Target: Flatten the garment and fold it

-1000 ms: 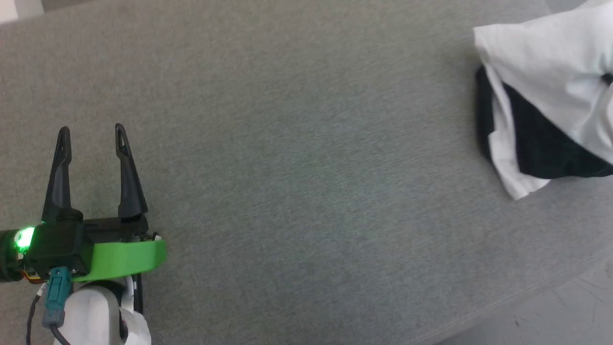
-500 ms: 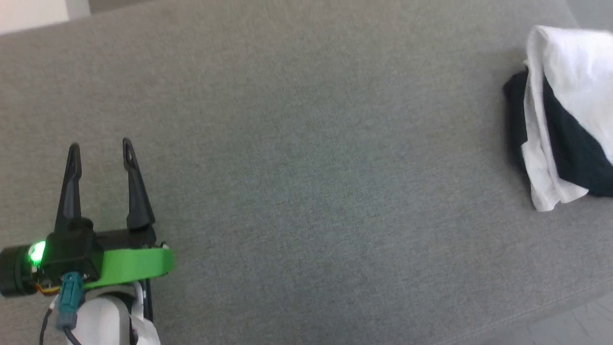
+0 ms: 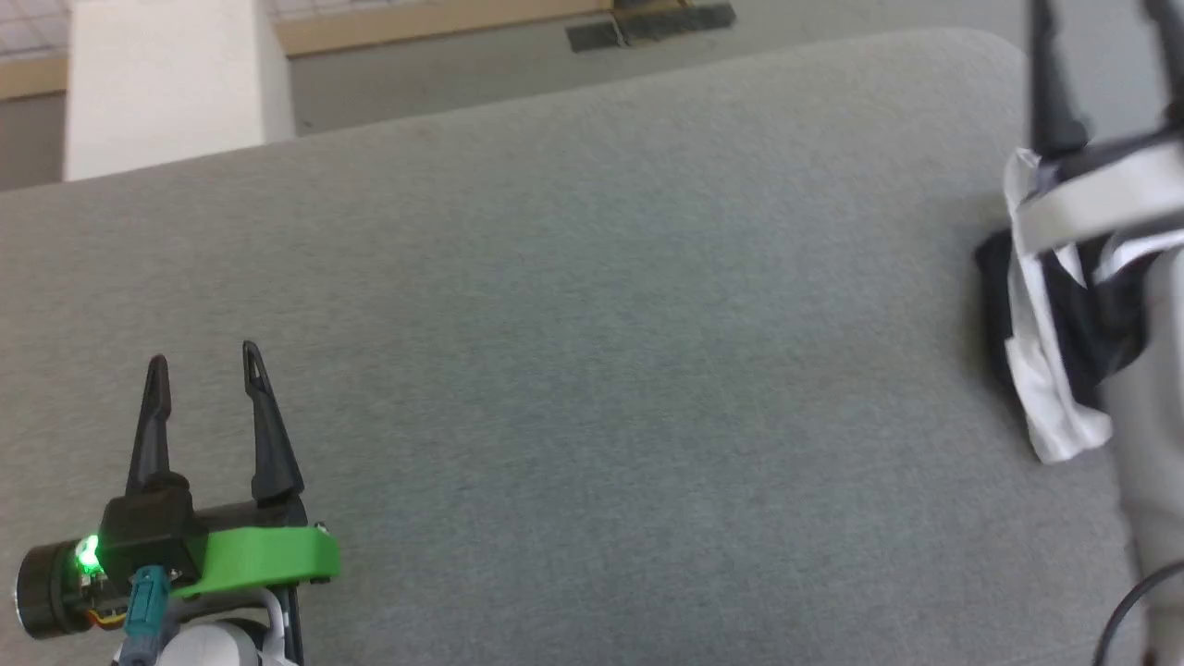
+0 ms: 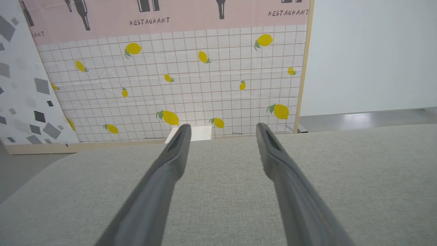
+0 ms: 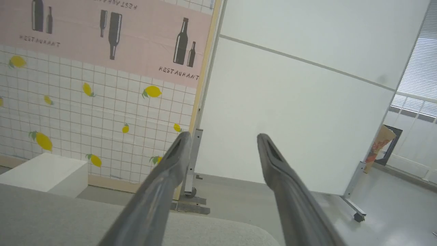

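Observation:
The garment lies in a crumpled white and black heap on the grey padded table, near its far right corner. My right arm covers part of the heap. My right gripper is above the heap with its dark fingers pointing past the table's far edge. In the right wrist view the right gripper is open with nothing in it. At the lower left my left gripper is open over bare table, far from the garment. The left wrist view shows the left gripper holding nothing.
Beyond the table's far edge stand a lemon-patterned panel, a low white box and a white partition on wheels. The table's far right corner is rounded, with floor behind it.
The head camera has tilted up, so the far edge and floor now show. The garment went from a larger raised bundle to a heap on the table. My right gripper came into view, open.

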Robot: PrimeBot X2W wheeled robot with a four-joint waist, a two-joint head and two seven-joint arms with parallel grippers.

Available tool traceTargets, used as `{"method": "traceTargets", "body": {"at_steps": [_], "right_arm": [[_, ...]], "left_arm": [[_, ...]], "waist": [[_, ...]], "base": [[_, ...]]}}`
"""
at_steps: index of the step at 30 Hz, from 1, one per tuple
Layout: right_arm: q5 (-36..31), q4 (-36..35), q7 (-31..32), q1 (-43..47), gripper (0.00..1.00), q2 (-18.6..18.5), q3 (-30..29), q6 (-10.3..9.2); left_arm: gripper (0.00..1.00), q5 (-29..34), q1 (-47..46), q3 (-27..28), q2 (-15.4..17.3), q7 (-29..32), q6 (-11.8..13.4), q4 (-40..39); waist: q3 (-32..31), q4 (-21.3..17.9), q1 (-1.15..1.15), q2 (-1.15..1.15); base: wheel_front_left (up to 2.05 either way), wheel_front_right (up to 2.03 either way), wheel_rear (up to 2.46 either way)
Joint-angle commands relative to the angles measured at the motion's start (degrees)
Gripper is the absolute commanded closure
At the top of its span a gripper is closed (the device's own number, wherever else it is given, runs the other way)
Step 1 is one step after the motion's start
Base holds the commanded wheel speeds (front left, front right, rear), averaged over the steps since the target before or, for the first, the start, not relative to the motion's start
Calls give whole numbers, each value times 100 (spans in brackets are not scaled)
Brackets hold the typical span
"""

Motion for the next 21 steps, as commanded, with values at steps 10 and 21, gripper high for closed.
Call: {"method": "traceTargets", "body": {"at_steps": [10, 21], "right_arm": [[303, -1338, -32, 2013, 0, 878, 31, -10], [424, -1937, -33, 3524, 0, 1087, -105, -10]], "left_arm": [[0, -46, 209, -4, -119, -22, -62, 340], [0, 6, 214, -138, -168, -22, -175, 563]], "waist": [[-584, 750, 0, 0], [-669, 948, 0, 0]], "base": [[0, 0, 0], [0, 0, 0]]}}
